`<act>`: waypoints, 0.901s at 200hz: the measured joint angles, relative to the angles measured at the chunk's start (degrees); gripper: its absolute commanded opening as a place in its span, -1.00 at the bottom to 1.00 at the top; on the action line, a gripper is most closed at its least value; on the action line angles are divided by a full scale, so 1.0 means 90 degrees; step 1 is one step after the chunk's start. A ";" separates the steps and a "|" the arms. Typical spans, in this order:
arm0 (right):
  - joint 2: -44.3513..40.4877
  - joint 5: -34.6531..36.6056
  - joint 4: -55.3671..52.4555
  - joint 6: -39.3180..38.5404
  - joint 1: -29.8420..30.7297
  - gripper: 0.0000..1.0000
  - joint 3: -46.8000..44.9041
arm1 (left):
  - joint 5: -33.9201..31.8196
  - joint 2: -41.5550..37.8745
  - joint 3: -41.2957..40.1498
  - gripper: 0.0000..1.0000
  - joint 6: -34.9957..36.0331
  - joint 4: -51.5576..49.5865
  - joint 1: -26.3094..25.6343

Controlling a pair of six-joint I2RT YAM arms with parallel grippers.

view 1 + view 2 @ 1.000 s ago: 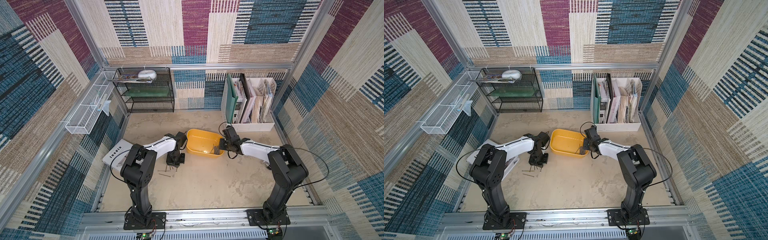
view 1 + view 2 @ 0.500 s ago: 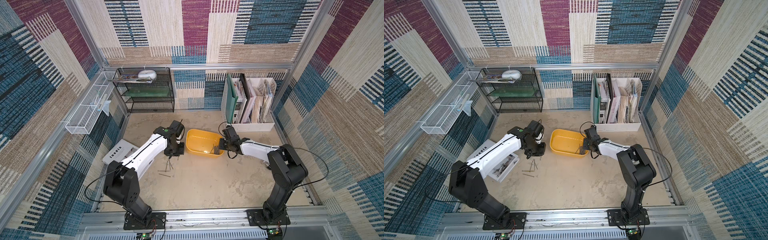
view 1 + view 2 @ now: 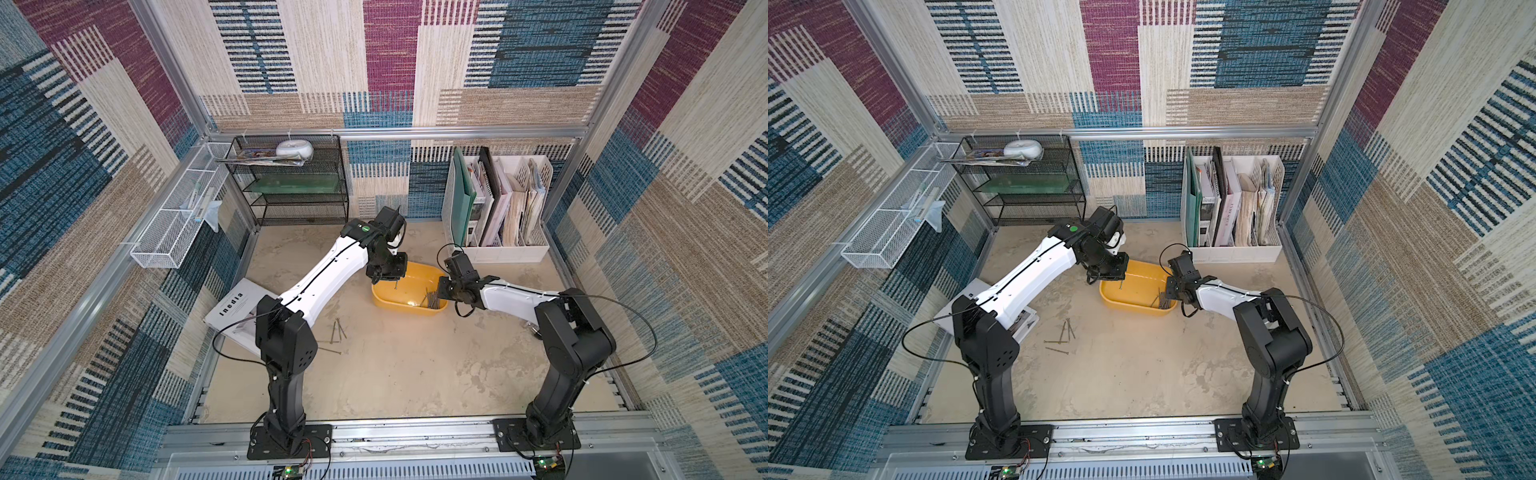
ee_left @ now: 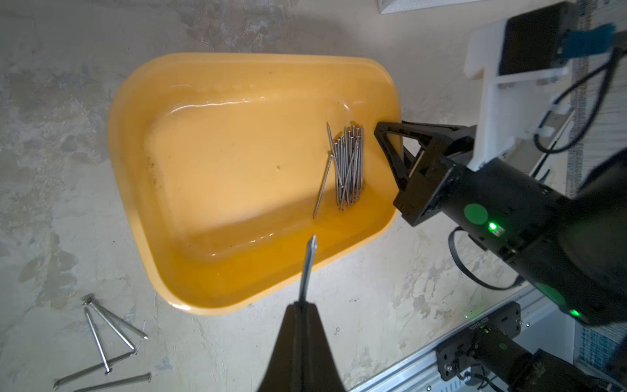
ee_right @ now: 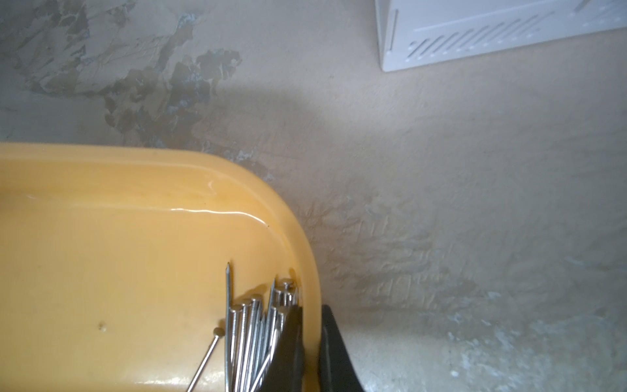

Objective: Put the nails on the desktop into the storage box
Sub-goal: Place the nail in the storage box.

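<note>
My left gripper [image 4: 302, 307] has its fingers pressed together on one nail [image 4: 307, 268]. The nail sticks out past the tips, and its free end hangs over the storage box [image 4: 220, 163], clear of the floor of the box. In both top views this gripper [image 3: 390, 276] [image 3: 1113, 276] hovers above the box's 10 o'clock edge.

My right gripper [image 5: 310, 312] is all but closed on the box rim, with one finger inside the wall and one outside. In a top view it [image 3: 442, 289] grips the box's 3 o'clock end.

The storage box [image 3: 390, 299] sits on the desktop [image 3: 415, 365], just off centre toward 12 o'clock. Inside it, a bundle of nails [image 4: 349, 166] lies packed side by side at the 4 o'clock end, close to the right gripper's inner finger, and one nail in it lies askew. The rest of the box floor is bare.

About five loose nails [image 3: 338, 332] lie crossed on the desktop at 8 o'clock from the box, well apart from it.

At 1 o'clock a white file organiser [image 3: 498, 253] holds upright folders and magazines.

A white booklet [image 3: 232, 303] lies at 9 o'clock, partly under the left arm. Its cover seems to read "Inedia", though I can't be sure.
</note>
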 measured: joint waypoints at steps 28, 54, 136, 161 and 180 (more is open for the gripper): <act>0.0024 0.0000 0.0041 0.0000 0.0012 -1.00 -0.0005 | -0.0002 0.0656 0.0216 -1.00 -0.0102 -0.0058 0.0000; 0.0051 0.0002 0.0087 0.0000 0.0019 -1.00 0.0002 | -0.0019 0.1095 0.0243 -1.00 -0.0155 -0.0090 0.0017; 0.0073 0.0017 0.0134 -0.0005 0.0024 -1.00 0.0007 | -0.0049 0.0661 -0.0102 -0.28 -0.0342 -0.0063 0.0124; 0.0073 0.0017 0.0141 -0.0005 0.0027 -1.00 0.0002 | -0.0080 -0.0036 -0.0537 -0.27 -0.0342 -0.0015 0.0274; 0.0073 0.0019 0.0165 -0.0002 0.0029 -1.00 -0.0012 | -0.0187 -0.0731 -0.1137 -0.27 -0.0325 0.0092 0.0522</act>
